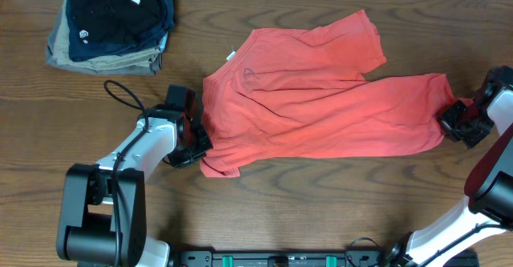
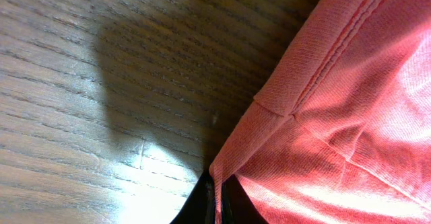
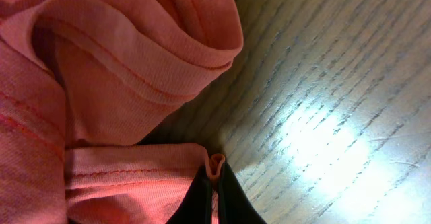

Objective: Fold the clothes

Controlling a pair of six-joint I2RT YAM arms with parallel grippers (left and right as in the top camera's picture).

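The clothes, a coral-red T-shirt (image 1: 313, 99), lie crumpled across the middle of the wooden table, the neck label (image 1: 231, 56) at the upper left. My left gripper (image 1: 198, 135) is at the shirt's left edge, shut on a thin fold of the red cloth (image 2: 217, 177). At the right end of the shirt, my right gripper (image 1: 457, 119) is shut on the hem, a small pinched loop of fabric (image 3: 217, 163) showing between its black fingers (image 3: 234, 197). The white lettering is hidden.
A stack of folded navy-black garments (image 1: 120, 10) on a khaki-grey one (image 1: 104, 58) sits at the table's back left corner. A black cable (image 1: 124, 99) loops over the table beside the left arm. Bare wood table (image 1: 321, 203) lies in front of the shirt.
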